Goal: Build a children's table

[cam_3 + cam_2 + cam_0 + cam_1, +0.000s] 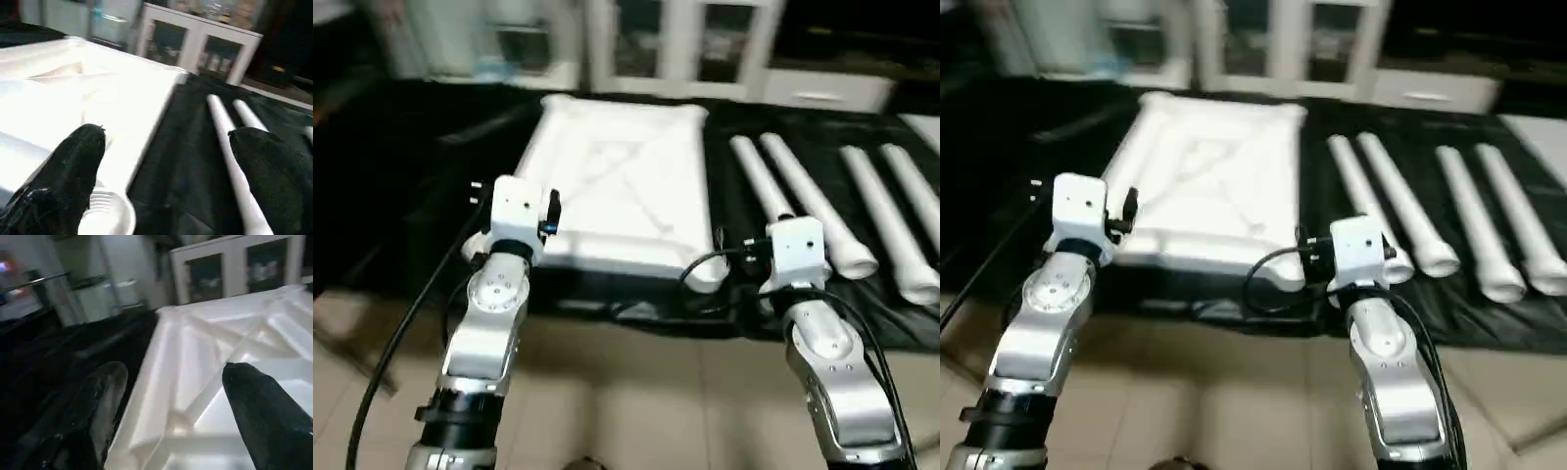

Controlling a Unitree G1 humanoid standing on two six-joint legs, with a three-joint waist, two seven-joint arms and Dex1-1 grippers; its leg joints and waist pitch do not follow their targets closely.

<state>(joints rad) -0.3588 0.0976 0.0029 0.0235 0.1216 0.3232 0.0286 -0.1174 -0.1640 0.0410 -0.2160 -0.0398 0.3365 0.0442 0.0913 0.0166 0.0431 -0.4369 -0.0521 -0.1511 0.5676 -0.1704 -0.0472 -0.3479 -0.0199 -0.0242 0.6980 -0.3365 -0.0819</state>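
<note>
The white tabletop (617, 186) lies ribbed side up on the black cover. Several long white legs (808, 206) lie side by side to its right. My left gripper (173, 372) hangs open over the tabletop's near left edge (161, 396), its fingers (105, 396) holding nothing. My right gripper (168, 134) is open too, over the near right corner, where a round corner socket (105, 215) shows under one finger. The closest leg (234, 166) runs away between its fingers. In the head views the white wrist blocks (521, 208) (795, 250) partly cover the fingers.
The black-covered work surface (401, 176) spreads wide on both sides, and its front edge runs just beneath my wrists. White glass-door cabinets (675, 44) stand behind it. Black cables (401, 333) trail from both arms over the tiled floor (636, 392).
</note>
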